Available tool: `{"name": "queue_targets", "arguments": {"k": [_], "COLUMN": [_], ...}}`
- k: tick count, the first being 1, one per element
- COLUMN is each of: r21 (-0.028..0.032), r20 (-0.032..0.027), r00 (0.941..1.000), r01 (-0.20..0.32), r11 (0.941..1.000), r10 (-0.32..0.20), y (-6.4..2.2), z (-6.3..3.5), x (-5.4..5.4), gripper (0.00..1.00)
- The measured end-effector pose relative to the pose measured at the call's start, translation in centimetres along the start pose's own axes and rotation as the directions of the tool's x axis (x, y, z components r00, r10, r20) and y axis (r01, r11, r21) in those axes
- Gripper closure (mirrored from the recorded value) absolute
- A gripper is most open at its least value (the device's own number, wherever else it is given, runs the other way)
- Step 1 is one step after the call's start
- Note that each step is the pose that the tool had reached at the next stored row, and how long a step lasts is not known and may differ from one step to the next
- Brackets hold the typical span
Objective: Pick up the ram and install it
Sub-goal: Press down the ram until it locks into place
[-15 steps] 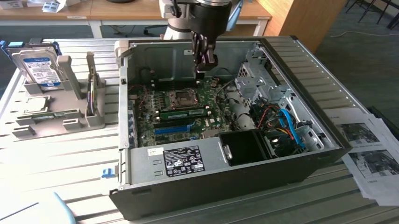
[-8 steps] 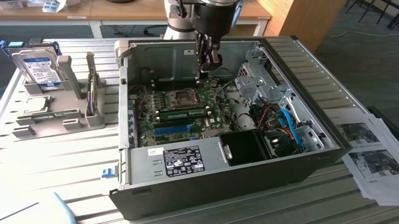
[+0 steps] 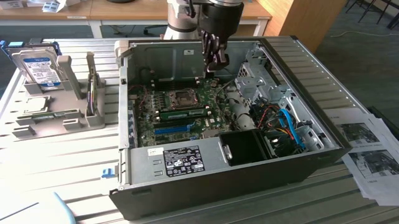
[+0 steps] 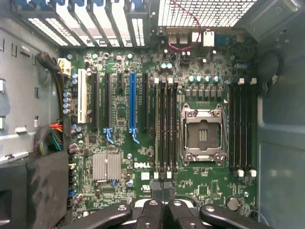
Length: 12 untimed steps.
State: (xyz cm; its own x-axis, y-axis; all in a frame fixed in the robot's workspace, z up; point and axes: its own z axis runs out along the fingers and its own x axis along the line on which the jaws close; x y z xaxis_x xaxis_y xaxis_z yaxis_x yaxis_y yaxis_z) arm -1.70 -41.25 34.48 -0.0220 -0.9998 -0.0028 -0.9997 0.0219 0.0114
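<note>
The ram (image 3: 184,113) is a long green stick lying seated in a black slot on the motherboard (image 3: 206,122), just in front of the CPU socket (image 3: 182,97). In the wrist view I see it edge-on as a thin green line (image 4: 157,129) in the slot bank beside the socket (image 4: 201,133). My gripper (image 3: 216,65) hangs above the board inside the open case, behind the ram and well clear of it. Its fingers (image 4: 157,210) are shut together with nothing between them.
The open PC case (image 3: 187,161) has a black fan shroud (image 3: 249,147) and blue cables (image 3: 290,128) on the exterior view's right. A bright-blue slot (image 3: 171,129) lies in front of the ram. A grey rack holds a hard drive (image 3: 39,67) on the left. Papers (image 3: 367,154) lie on the right.
</note>
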Motion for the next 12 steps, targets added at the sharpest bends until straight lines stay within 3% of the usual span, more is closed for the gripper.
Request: {"name": "queue_targets", "arguments": {"k": [6, 12], "r21": [-0.0002, -0.0001], "r20": [0.0, 0.0], "r00": [1.0, 1.0], "r01": [0.0, 0.0], "r11": [1.0, 1.0], "r10": [0.0, 0.0], "y": [-0.96, -1.25], "z": [-0.01, -0.01], "x": [0.0, 0.0], "gripper": [0.91, 0.91]}}
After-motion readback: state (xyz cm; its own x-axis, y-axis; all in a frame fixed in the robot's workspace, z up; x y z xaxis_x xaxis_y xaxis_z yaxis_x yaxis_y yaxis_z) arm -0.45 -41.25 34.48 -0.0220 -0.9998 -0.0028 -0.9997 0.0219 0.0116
